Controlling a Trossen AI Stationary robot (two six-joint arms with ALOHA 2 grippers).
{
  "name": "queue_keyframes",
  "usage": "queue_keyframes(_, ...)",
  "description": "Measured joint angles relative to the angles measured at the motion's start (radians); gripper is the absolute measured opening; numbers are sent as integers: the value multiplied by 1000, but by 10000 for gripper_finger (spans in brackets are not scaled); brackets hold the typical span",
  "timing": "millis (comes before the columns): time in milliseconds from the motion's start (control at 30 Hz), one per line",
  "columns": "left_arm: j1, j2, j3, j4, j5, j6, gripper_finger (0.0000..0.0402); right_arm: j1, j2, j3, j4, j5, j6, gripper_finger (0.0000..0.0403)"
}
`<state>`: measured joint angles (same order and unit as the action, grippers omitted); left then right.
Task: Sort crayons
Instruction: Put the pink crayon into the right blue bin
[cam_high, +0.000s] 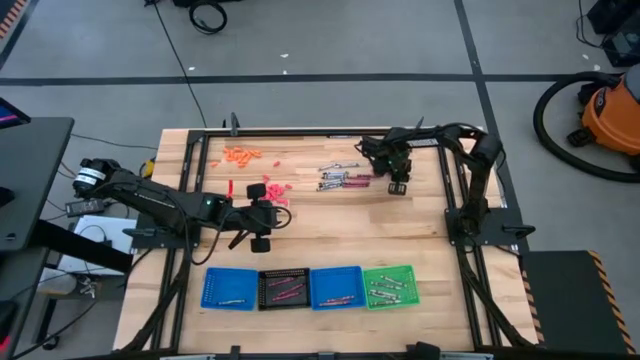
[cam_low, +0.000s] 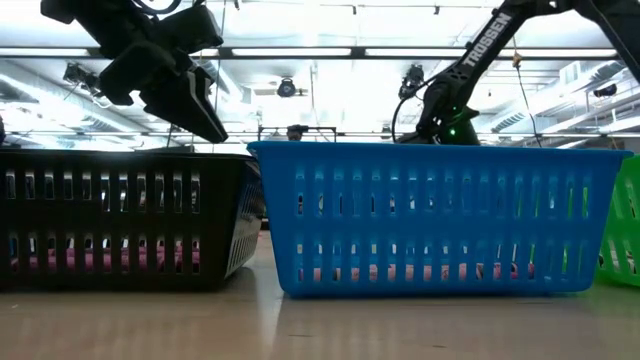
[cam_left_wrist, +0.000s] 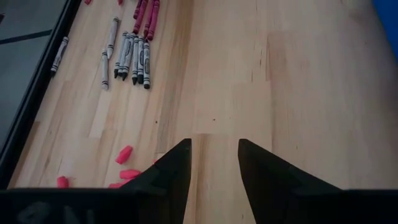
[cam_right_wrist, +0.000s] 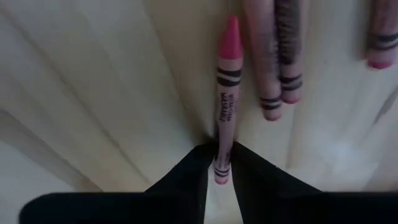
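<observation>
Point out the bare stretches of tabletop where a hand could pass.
Free: the wide band between the left gripper and the row of trays, and right of the grey and magenta crayons. Crowded: the far edge, with orange pieces and pink bits.

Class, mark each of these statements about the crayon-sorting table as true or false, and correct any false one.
1. The right gripper has its fingers around a pink crayon. True.
2. The left gripper holds a grey crayon. False: its fingers stand apart with nothing between them.
3. Four trays stand in a row along one table edge. True.
4. The green tray sits between the two blue ones. False: the black tray does; green is at the end.
</observation>
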<state>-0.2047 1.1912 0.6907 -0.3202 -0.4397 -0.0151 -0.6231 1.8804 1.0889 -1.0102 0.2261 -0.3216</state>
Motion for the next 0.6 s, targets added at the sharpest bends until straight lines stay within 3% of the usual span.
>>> queue_keyframes(233, 0, 0, 0, 0, 0, -2, 144, 1, -10, 5, 14, -3, 8, 7)
queue_keyframes(600, 0, 0, 0, -13, 0, -18, 144, 42, -50, 3, 13, -18, 41, 8)
